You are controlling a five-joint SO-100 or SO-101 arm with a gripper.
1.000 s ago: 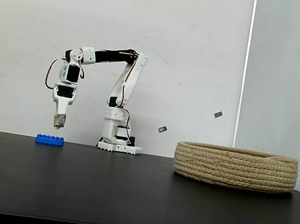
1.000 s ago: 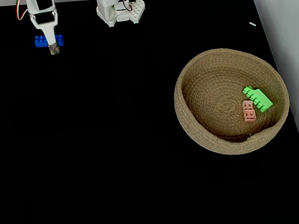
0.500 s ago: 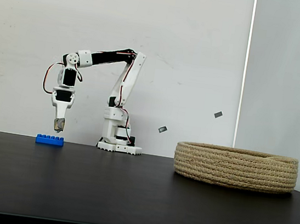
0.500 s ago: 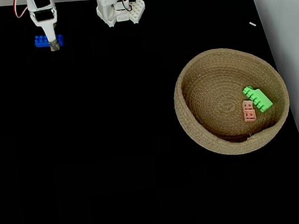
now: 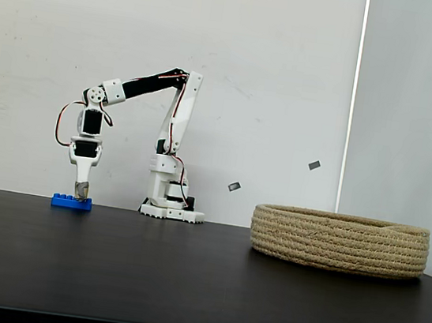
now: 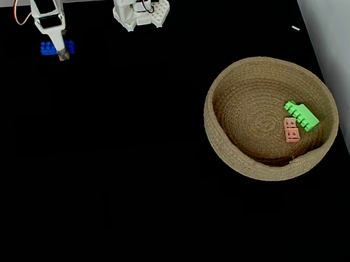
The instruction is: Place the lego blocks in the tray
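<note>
Where the table (image 5: 185, 277) is seen from the side in a fixed view, the blue brick (image 5: 63, 201) lies flat at far left, well apart from the tray (image 5: 339, 241) at right. The gripper (image 5: 81, 191) is pointed straight down, its tip met with the brick's top toward the right end. Whether the jaws are spread or pressed together cannot be told from either picture, since the fingers are seen as one narrow tip. The arm's base (image 5: 169, 203) is set just right of the brick, near the wall.

From above, in a fixed view, the gripper (image 6: 62, 54) is seen laid across the blue brick (image 6: 45, 49), whose ends are shown on both sides of it. The base (image 6: 140, 9) is stood at the table's top edge. At right, the tray (image 6: 227, 153) is found holding the pink brick (image 6: 291, 129) and the green brick (image 6: 302, 115), the two touching, right of the tray's centre.
</note>
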